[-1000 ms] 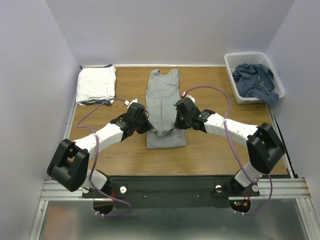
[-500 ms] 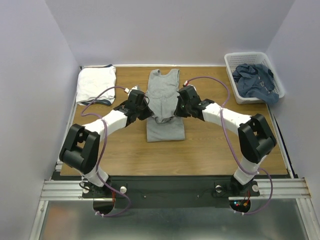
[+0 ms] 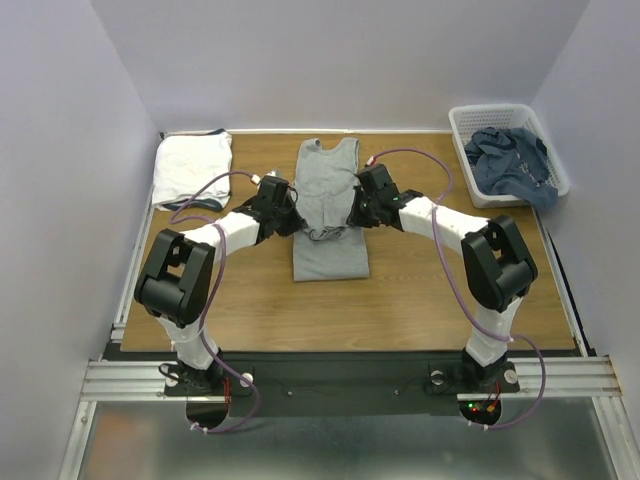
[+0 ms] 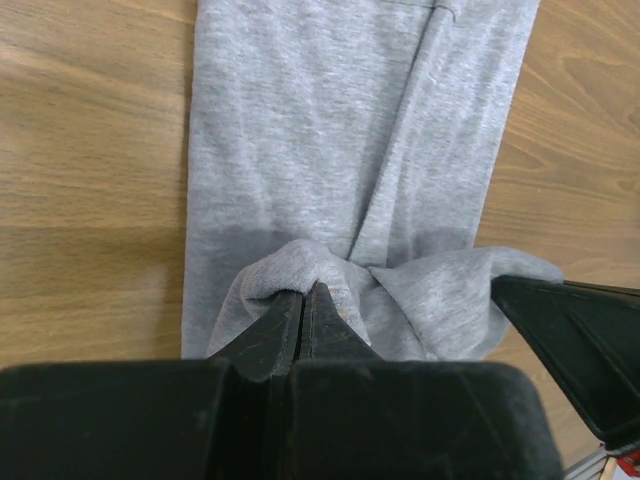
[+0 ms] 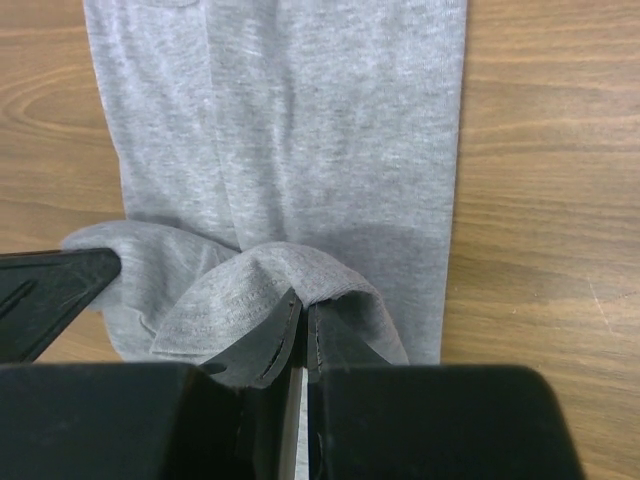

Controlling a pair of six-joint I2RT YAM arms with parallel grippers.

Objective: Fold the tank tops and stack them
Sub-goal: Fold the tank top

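A heather grey tank top (image 3: 328,180) lies lengthwise in the middle of the table, its near part doubled back over itself. My left gripper (image 3: 293,222) is shut on the lifted end of the grey tank top (image 4: 300,150) at its left side, the cloth bunched over the fingertips (image 4: 322,305). My right gripper (image 3: 353,215) is shut on the same end of the grey tank top (image 5: 300,130) at its right side. A white folded tank top (image 3: 190,168) lies at the far left. Dusty blue tank tops (image 3: 510,160) sit crumpled in the basket.
A white lattice basket (image 3: 470,125) stands at the far right corner. Both arms reach inward across the wooden table (image 3: 420,290), with purple cables looping over them. Grey walls close the back and both sides.
Both grippers have moved toward the far edge, carrying the grey tank top's lifted end over its body. The near folded edge has drawn back from the table's front.
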